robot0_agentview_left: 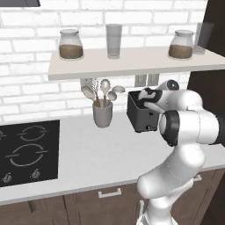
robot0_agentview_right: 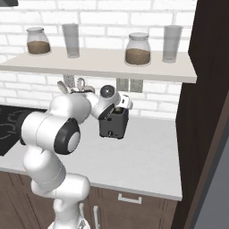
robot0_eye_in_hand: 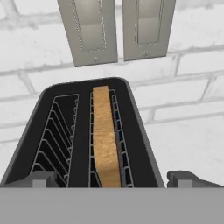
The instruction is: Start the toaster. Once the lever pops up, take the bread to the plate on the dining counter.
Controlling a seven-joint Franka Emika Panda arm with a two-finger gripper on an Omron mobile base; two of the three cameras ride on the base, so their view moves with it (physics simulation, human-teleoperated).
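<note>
The fingers [robot0_eye_in_hand: 112,178] are spread as wide as they go and hold nothing. Their two grey tips [robot0_eye_in_hand: 41,178] poke up at the bottom of the hand view, one on each side of the toaster [robot0_eye_in_hand: 83,131]. The hand hangs right over the top of the toaster and looks down into it, likely so it can reach the bread or the lever. I cannot see the lever, so I cannot tell if it is up or down. The bread [robot0_eye_in_hand: 106,138] stands on its edge in one slot, held up by the thin wire bars. Its tan top sits about level with the top of the slot. The other slot has no bread in it. The toaster [robot0_agentview_left: 141,115] sits on the white surface [robot0_agentview_left: 88,154], back near the brick wall [robot0_agentview_left: 30,92], close to two light switches. Off to one side is a grey cup [robot0_agentview_left: 102,115] full of spoons, and then a black hob [robot0_agentview_left: 27,151]. Above it all, a shelf [robot0_agentview_left: 132,63] holds jars [robot0_agentview_left: 70,44] and glasses [robot0_agentview_left: 114,40], up out of the way.
</note>
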